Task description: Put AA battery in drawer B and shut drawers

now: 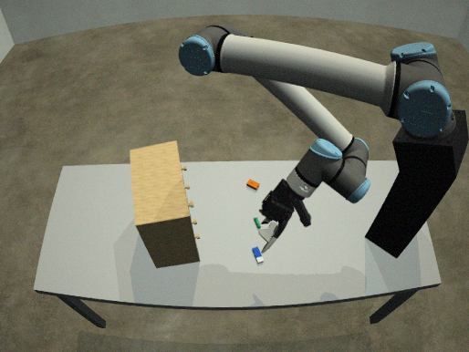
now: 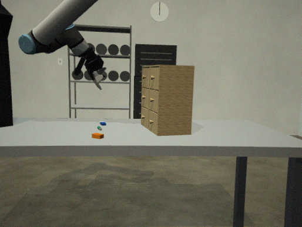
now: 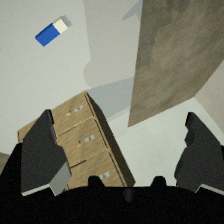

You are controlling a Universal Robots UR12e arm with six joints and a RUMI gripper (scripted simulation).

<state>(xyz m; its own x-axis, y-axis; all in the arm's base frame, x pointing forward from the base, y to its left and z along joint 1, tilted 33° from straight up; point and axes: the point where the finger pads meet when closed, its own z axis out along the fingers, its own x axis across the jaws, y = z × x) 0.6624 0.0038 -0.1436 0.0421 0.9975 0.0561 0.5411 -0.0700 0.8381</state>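
A small green cylinder [image 1: 257,222] [image 2: 99,128], which looks like the AA battery, lies on the table [image 1: 319,255] [image 2: 223,139]; I do not see it in the wrist view. The wooden chest [image 1: 157,187] [image 2: 176,100] [image 3: 75,112] stands upright, its knobbed front towards the small things. The drawers that show look shut. Small labels show in the wrist view, but I cannot read their letters, so I cannot tell which drawer is B. My gripper [image 1: 264,237] [image 2: 103,79] [image 3: 119,111] is open and empty, tilted, well above the table near the battery.
A blue block with a white end [image 1: 257,254] [image 2: 103,123] [image 3: 48,34] lies on one side of the battery. An orange block [image 1: 253,184] [image 2: 97,136] lies on the other side. The arm's black pedestal [image 1: 411,182] [image 2: 5,76] stands at the table end opposite the chest.
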